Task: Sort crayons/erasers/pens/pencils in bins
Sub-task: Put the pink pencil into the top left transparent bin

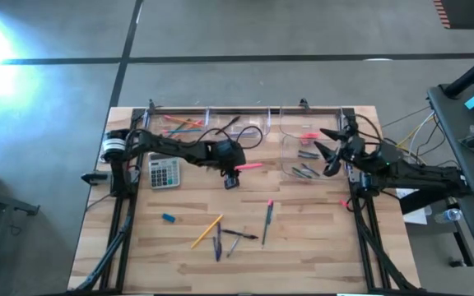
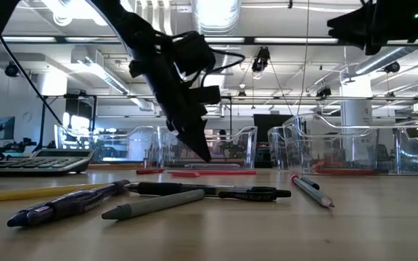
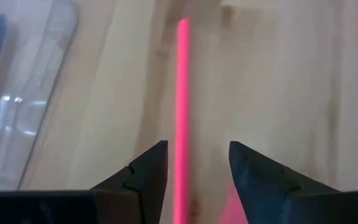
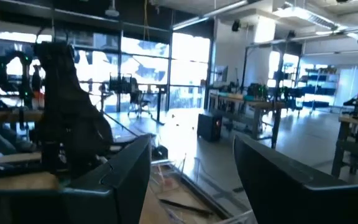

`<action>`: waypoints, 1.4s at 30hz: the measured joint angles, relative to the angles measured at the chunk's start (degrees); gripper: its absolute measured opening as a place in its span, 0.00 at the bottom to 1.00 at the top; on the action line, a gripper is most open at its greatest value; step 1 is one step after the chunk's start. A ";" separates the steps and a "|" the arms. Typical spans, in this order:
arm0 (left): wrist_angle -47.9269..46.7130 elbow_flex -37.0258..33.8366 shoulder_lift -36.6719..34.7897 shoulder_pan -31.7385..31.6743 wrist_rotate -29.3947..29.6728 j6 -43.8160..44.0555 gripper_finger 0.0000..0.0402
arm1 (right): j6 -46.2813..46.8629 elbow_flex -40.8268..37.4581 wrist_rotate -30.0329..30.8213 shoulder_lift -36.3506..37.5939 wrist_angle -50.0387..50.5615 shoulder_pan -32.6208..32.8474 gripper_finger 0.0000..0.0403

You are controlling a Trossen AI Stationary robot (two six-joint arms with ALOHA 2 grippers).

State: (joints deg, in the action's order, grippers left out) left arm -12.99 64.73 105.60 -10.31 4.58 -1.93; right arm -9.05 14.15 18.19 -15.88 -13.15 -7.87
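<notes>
A pink pencil (image 3: 182,81) lies flat on the wooden table (image 1: 319,238), also visible in the high view (image 1: 251,166). My left gripper (image 3: 197,149) points down over its near end (image 1: 232,179), open, with one finger on each side of the pencil and a gap to both. My right gripper (image 1: 329,152) is open and held high over the right-hand bins (image 1: 303,168), looking out into the room (image 4: 191,140). Clear bins (image 1: 183,125) stand along the far edge, holding pencils and pens.
A grey calculator (image 1: 164,173) sits left of my left gripper. Nearer the front lie a blue eraser (image 1: 169,218), a yellow pencil (image 1: 206,232), dark pens (image 1: 218,243) and a grey stick with a pink end (image 1: 267,220). A bin's corner (image 3: 30,93) is beside the pink pencil.
</notes>
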 joint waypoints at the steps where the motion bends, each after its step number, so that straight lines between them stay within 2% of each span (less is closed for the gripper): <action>1: -0.03 -0.01 0.19 -0.53 -0.03 0.01 0.39 | 0.02 -0.07 0.03 -0.10 -0.08 0.01 0.54; 6: 0.15 0.18 1.59 -2.76 -2.57 0.02 0.39 | 0.82 -0.30 -0.04 -0.42 0.65 0.01 0.54; 22: 0.74 3.60 7.94 -3.58 -3.23 0.16 0.38 | 3.99 -0.28 -0.45 -1.10 0.61 0.01 0.54; 26: 0.15 2.87 8.00 -3.52 -3.29 1.60 0.28 | 4.63 -0.28 -0.43 -1.09 0.59 0.01 0.54; 33: -0.96 2.58 8.11 -3.49 -3.34 2.64 0.03 | 4.91 -0.28 -0.63 -1.10 0.58 0.01 0.54; 42: -3.08 3.82 6.29 -3.10 -2.69 2.44 0.01 | 5.41 -0.26 -0.63 -1.10 0.55 0.01 0.54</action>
State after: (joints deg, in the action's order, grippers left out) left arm -16.08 68.54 111.88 -13.41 1.89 0.50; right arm -3.64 13.89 17.56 -16.97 -12.60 -7.86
